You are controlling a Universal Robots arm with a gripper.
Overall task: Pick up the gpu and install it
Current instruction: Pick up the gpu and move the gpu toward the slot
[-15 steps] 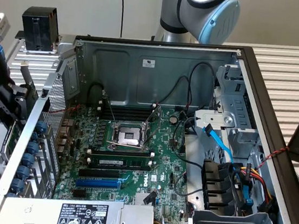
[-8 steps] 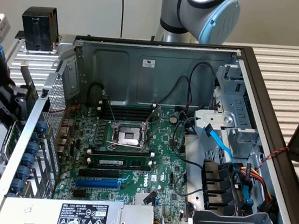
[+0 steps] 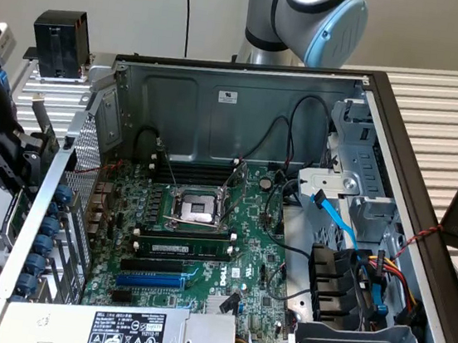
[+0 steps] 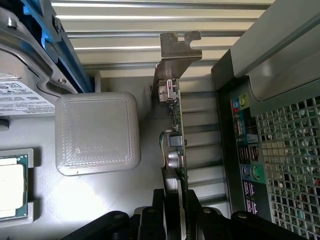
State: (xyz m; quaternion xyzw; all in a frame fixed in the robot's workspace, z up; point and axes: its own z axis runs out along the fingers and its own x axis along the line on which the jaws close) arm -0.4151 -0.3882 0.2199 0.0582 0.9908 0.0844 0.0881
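The gpu [image 4: 176,125] stands on edge outside the computer case, seen thin-side on: a green board with ports and a metal bracket [image 4: 176,50] at its far end. My gripper [image 4: 176,212] straddles its near end, with a black finger [image 4: 156,217] tight against each side of the card. In the exterior view the gripper [image 3: 4,162] hangs at the left, just outside the case's perforated rear wall [image 3: 83,204]. A green edge of the gpu [image 3: 11,216] shows below it. The card rests low and upright beside the case.
The open case holds the motherboard [image 3: 203,244] with an empty blue slot [image 3: 153,281], a memory stick [image 3: 182,249] and the CPU socket [image 3: 195,209]. A black boxy block [image 3: 61,42] sits on the case's corner. A translucent square pad [image 4: 97,132] and a processor [image 4: 10,185] lie beside the gpu.
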